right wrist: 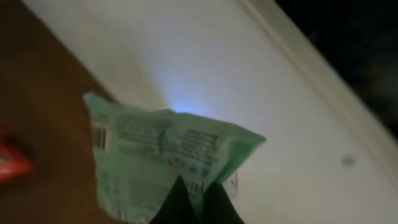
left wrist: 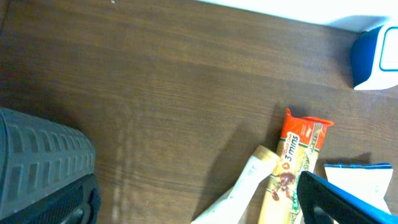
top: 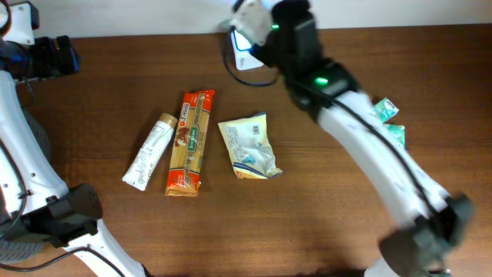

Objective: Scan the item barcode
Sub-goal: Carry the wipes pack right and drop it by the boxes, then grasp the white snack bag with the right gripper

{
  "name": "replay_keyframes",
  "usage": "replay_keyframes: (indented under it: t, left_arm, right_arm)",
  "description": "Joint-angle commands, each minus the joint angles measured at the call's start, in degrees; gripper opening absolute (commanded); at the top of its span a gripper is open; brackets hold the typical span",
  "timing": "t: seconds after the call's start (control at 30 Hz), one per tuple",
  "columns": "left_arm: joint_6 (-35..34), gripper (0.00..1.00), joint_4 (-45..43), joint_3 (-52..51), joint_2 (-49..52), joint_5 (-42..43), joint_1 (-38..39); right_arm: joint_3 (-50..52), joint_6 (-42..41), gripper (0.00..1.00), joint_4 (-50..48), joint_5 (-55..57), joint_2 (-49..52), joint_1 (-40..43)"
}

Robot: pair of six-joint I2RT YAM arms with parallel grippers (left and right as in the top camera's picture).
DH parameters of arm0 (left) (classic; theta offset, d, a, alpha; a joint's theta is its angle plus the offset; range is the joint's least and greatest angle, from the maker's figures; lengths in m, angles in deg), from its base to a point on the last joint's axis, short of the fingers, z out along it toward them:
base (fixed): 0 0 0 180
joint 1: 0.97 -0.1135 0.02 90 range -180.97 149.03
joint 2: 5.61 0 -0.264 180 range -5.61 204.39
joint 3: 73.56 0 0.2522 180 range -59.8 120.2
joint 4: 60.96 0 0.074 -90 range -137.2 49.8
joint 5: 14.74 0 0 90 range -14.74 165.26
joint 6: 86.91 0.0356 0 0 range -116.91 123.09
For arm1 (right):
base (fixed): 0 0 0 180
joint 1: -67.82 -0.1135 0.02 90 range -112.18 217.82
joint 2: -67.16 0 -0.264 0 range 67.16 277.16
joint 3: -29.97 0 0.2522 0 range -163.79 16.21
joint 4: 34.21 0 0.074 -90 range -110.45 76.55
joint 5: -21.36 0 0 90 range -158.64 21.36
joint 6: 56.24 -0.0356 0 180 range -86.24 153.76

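Note:
In the right wrist view, my right gripper (right wrist: 194, 190) is shut on the lower edge of a crumpled green packet (right wrist: 155, 146). The packet's printed side faces the camera, with a small barcode (right wrist: 99, 137) at its left edge. From overhead the right arm reaches to the table's far edge, its gripper (top: 257, 31) over the blue-and-white scanner (top: 244, 55); the packet itself is mostly hidden there. The scanner (left wrist: 373, 56) also shows in the left wrist view. My left gripper (top: 48, 54) is open at the far left and holds nothing, its fingers (left wrist: 43, 168) spread wide.
A white tube (top: 148, 151), an orange quick-cook food pack and a white-and-yellow pouch (top: 250, 146) lie mid-table. Two green packets (top: 388, 115) lie at the right beside the right arm. The right arm's cable (top: 231, 68) loops near the scanner.

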Motion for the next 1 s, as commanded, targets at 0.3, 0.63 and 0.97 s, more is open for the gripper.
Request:
replay_keyframes:
  t: [0.3, 0.63, 0.97]
  left_arm:
    - [0.57, 0.99, -0.07, 0.61, -1.53, 0.44, -0.13]
    - [0.57, 0.99, -0.07, 0.61, -1.53, 0.44, -0.13]
    - [0.57, 0.99, -0.07, 0.61, -1.53, 0.44, -0.13]
  right_arm:
    - [3.43, -52.48, 0.04, 40.13, -10.88, 3.10, 40.22]
    - [3.91, -52.19, 0.33, 42.07, -11.13, 13.73, 49.64]
    - [-13.44, -44.26, 0.54, 54.36, -32.22, 13.57, 39.82]
